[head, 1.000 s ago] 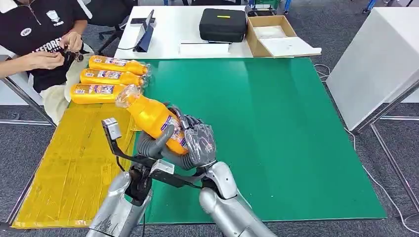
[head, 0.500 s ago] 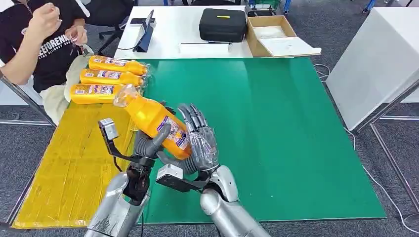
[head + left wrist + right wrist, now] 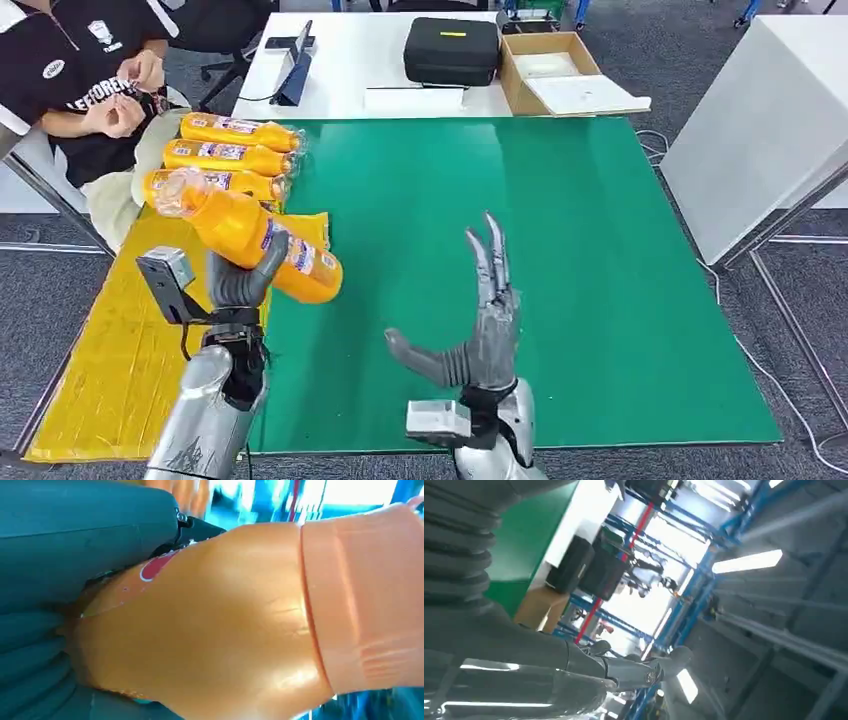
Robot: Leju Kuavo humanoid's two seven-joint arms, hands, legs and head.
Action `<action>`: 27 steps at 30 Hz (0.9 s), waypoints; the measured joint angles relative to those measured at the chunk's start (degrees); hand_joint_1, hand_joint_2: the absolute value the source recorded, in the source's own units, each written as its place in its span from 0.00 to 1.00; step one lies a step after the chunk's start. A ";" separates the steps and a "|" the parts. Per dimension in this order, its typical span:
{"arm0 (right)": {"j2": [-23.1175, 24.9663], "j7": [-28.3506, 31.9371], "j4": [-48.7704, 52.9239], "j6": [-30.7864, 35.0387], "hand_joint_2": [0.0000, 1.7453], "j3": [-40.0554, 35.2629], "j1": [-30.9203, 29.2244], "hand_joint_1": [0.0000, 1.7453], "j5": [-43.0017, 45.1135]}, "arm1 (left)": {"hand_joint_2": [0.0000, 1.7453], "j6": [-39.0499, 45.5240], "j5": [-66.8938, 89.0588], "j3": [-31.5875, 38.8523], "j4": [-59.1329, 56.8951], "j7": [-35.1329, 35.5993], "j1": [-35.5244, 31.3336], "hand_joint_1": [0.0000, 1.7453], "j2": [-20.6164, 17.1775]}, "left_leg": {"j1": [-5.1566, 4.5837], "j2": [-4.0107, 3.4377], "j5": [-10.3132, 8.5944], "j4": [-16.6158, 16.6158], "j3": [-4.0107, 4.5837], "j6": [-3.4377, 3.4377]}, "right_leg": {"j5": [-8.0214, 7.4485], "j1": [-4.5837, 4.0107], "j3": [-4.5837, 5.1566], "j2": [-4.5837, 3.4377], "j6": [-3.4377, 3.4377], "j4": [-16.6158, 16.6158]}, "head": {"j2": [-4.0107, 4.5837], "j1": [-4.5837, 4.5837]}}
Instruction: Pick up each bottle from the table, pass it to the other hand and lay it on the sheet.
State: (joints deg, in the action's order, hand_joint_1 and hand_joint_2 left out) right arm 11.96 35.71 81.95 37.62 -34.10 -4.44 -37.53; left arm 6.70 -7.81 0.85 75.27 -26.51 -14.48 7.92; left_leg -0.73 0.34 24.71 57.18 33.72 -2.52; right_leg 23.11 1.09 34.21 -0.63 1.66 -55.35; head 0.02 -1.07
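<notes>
We see the left hand (image 3: 240, 283) at lower left of the head view grasping an orange bottle (image 3: 250, 237) around its lower body, lifted above the boundary between the yellow sheet (image 3: 120, 350) and the green mat (image 3: 560, 260). The bottle's long axis runs diagonally, cap end toward the upper left, base toward the lower right. The right hand (image 3: 480, 335) at lower centre stands released, fingers straight and spread upward, thumb out to the left, holding nothing. Three more bottles (image 3: 225, 157) lie side by side at the sheet's upper end.
</notes>
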 measured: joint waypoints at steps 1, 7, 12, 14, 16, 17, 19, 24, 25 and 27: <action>-0.42 0.75 1.86 0.00 1.00 0.33 1.48 0.00 0.38 | 1.00 1.81 1.28 0.64 0.29 -0.75 0.23 1.00 -0.27 | 0.00 -0.02 0.00 0.00 0.00 0.00 | 0.00 0.00 0.00 0.00 0.00 0.00 | 0.02 0.00; -1.55 3.96 10.13 0.00 1.00 2.69 8.12 0.00 -1.00 | 1.00 27.57 28.03 2.23 3.78 -6.96 2.16 1.00 -1.40 | 0.02 -0.01 0.01 -0.01 0.00 0.01 | 0.03 -0.01 0.06 -0.01 -0.02 0.00 | 0.02 0.00; -1.62 4.14 13.39 0.00 1.00 3.98 10.41 0.00 -1.42 | 1.00 32.84 43.66 3.02 5.75 -7.75 3.43 1.00 -1.62 | -0.01 -0.03 0.04 -0.02 0.01 0.01 | 0.04 -0.01 0.12 -0.01 -0.01 0.01 | 0.02 -0.02; -1.60 4.14 14.24 0.00 1.00 4.46 11.07 0.00 -1.26 | 1.00 32.97 61.77 6.29 7.85 -11.38 3.79 1.00 0.66 | -0.04 0.03 0.03 -0.01 0.01 0.00 | 0.03 -0.01 0.12 0.00 -0.01 0.01 | 0.02 0.00; -1.49 4.14 14.88 0.00 1.00 4.92 11.32 0.00 -1.20 | 1.00 32.99 76.05 10.46 10.63 -13.32 3.96 1.00 3.30 | -0.14 0.01 0.02 -0.01 -0.03 0.00 | 0.02 -0.01 0.09 -0.01 0.01 0.00 | 0.02 0.02; -1.47 4.14 15.12 0.00 1.00 5.18 11.39 0.00 -1.07 | 1.00 33.06 79.78 12.03 11.48 -13.34 4.00 1.00 4.15 | -0.17 -0.07 0.03 -0.02 -0.04 -0.01 | 0.01 0.00 0.07 -0.03 0.03 0.00 | 0.02 0.00; -1.47 4.16 15.55 0.00 1.00 5.42 11.72 0.00 -1.02 | 1.00 33.10 77.81 14.17 12.66 -13.38 4.21 1.00 5.29 | -0.16 -0.20 0.05 -0.01 -0.04 -0.01 | 0.00 0.02 0.08 -0.08 0.02 0.01 | 0.00 -0.02; -1.47 4.22 16.14 0.00 1.00 5.77 11.93 0.00 -1.00 | 1.00 33.10 75.48 16.70 14.56 -13.36 4.48 1.00 6.82 | -0.13 0.03 0.04 -0.01 -0.05 -0.01 | 0.03 0.01 0.16 0.11 0.01 0.01 | 0.02 0.00; -1.47 4.22 16.19 0.00 1.00 5.82 11.94 0.00 -1.00 | 1.00 33.10 75.57 16.92 14.73 -13.38 4.51 1.00 7.01 | -0.11 0.01 0.05 -0.01 -0.05 -0.01 | 0.03 0.01 0.17 0.10 0.01 0.01 | 0.02 0.00; -1.47 4.25 16.45 0.00 1.00 6.01 12.05 0.00 -0.79 | 1.00 33.10 80.61 17.60 15.28 -12.95 4.53 1.00 7.36 | -0.11 -0.04 0.05 -0.01 -0.05 -0.01 | 0.03 0.01 0.17 0.08 0.01 0.01 | 0.02 -0.02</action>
State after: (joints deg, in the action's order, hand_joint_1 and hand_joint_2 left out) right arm 10.49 39.95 98.40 37.62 -28.09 7.61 -38.32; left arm 39.80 72.80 18.44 90.55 -39.46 -9.95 15.28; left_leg -0.84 0.31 24.76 57.16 33.66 -2.53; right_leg 23.14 1.10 34.38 -0.56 1.67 -55.34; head 0.04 -1.09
